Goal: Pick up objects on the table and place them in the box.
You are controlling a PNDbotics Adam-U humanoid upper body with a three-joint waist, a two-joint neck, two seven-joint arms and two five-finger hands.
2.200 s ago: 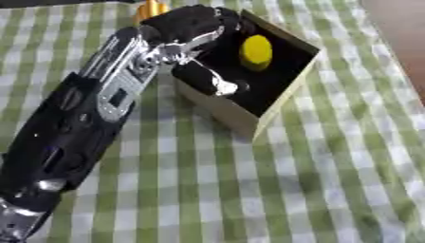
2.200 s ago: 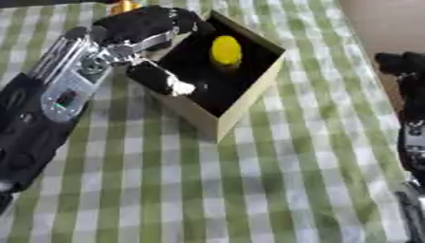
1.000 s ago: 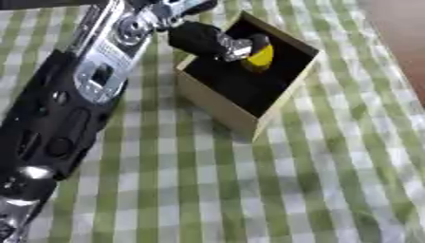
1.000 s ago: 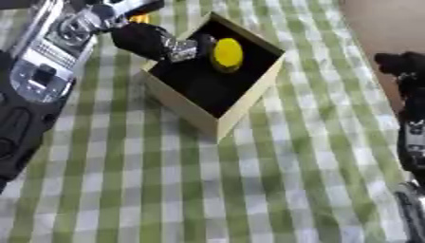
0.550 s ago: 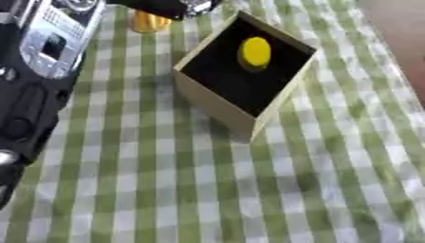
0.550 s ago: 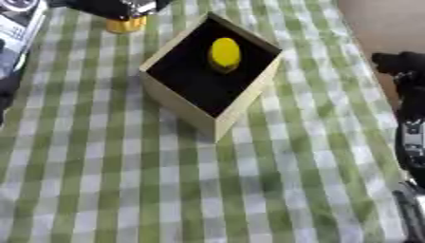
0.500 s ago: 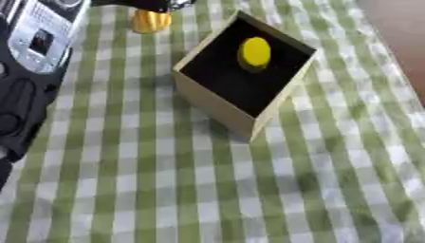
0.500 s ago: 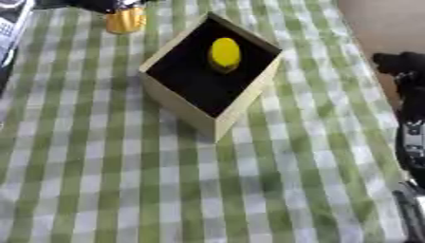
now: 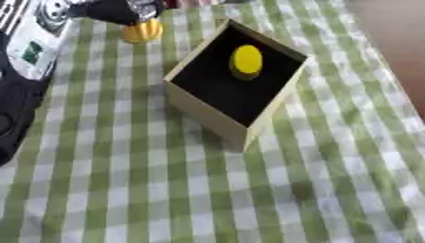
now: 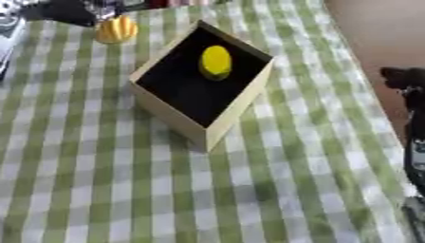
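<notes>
A tan cardboard box [image 9: 205,113] with a black inside stands on the green checked cloth, turned corner-on. A yellow rounded object [image 9: 245,60] lies in its far half. Left of the box, near the table's far edge, an orange ribbed object [image 9: 143,31] sits on the cloth. My left hand [image 9: 116,10], black, hangs right over it and hides its top; whether it grips the object is not visible. My left arm [image 9: 25,52] runs down the left edge. My right hand [image 10: 403,77] shows dark at the right edge, off the table.
The table's right edge [image 9: 374,57] runs diagonally, with brown floor beyond it. Checked cloth [image 9: 166,190] stretches in front of the box toward me.
My left hand has left the box and moved up and to the left, over the orange object. The yellow object stays in the box. My right arm has not moved.
</notes>
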